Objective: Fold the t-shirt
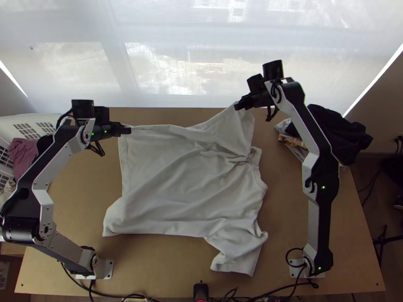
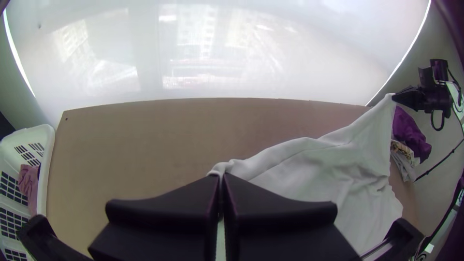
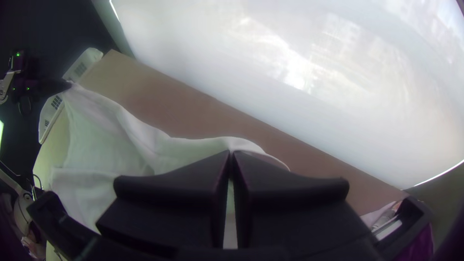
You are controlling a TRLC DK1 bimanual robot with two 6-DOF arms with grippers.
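Left gripper (image 1: 129, 130) and right gripper (image 1: 239, 106), both clenched on fabric, grasp the far side of a white T-shirt (image 1: 186, 176) (rumpled, sleeves out) over a wooden table (image 1: 166, 267).

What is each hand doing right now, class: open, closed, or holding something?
Left hand: closed, holding the t-shirt at its far left corner.
Right hand: closed, holding the t-shirt's far sleeve.

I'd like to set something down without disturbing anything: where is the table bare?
Between the t-shirt and the left arm, and between the shirt and the right arm, bare wood shows. Crowded: the far right, with dark clothes, and the shirt's far edge, held by the left gripper and right gripper.
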